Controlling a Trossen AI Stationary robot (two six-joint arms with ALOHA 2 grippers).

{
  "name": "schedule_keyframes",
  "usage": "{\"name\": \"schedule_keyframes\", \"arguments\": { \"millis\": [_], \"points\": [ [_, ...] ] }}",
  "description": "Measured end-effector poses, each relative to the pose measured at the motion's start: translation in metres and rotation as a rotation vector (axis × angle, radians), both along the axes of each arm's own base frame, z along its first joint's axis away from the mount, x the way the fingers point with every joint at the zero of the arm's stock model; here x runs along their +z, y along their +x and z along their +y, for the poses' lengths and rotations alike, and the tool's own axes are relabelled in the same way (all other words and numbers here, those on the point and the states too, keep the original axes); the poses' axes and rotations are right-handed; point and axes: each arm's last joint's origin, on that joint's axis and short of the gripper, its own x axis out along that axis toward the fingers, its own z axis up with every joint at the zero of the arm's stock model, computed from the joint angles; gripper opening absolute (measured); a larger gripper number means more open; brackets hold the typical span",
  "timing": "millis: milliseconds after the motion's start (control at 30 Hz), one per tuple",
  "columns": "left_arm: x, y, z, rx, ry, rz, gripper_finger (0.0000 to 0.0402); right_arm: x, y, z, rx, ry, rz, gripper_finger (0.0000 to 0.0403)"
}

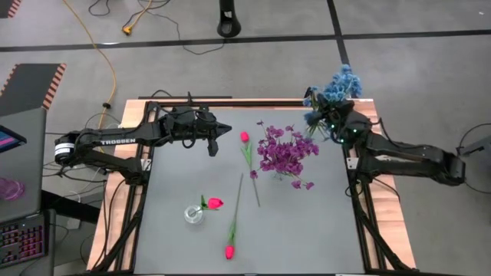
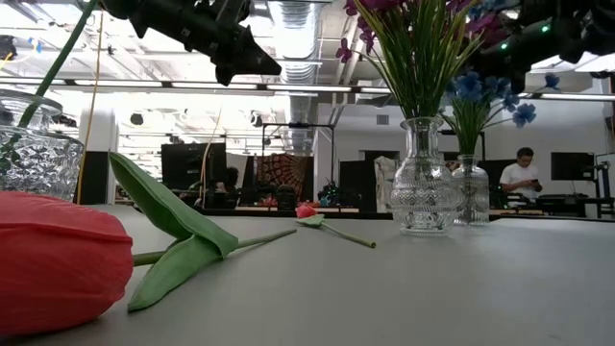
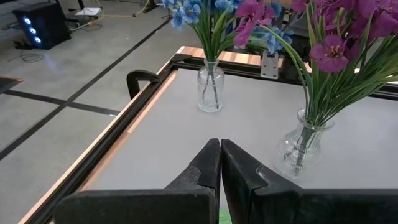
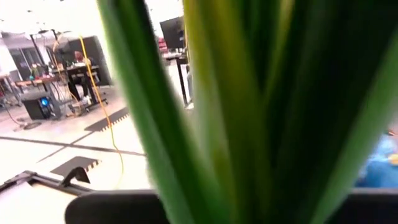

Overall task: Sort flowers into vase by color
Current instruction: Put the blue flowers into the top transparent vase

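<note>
Blue flowers stand in a glass vase at the far right corner. Purple flowers fill a second vase mid-table. One pink tulip bud sticks out of a small vase. Two more tulips lie flat on the table, one at the middle and one near the front edge. My left gripper hovers shut at the far left, holding nothing. My right gripper is among the blue flowers, whose green stems hide its fingers. My right gripper has the blue flowers' green stems right in front of it, and they cover its fingers. I cannot tell whether it touches or holds any of them.
A black frame with wooden rails borders the grey table. Bare table lies along the left side and at the near right. Beyond the table a yellow cable runs over the floor, and a person sits far off.
</note>
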Motion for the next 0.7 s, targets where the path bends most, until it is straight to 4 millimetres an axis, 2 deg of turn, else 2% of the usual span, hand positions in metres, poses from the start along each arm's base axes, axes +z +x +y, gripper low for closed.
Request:
{"name": "schedule_keyframes", "arguments": {
  "millis": [233,700],
  "points": [
    [0.0,0.0,0.0,0.0,0.0,0.0,0.0,0.001,0.005,-0.002,-0.002,-0.031,0.012,0.0017],
    [0.0,0.0,0.0,-0.001,0.0,0.0,0.0,0.048,-0.013,0.009,0.019,-0.144,-0.096,0.0017]
  ]
}}
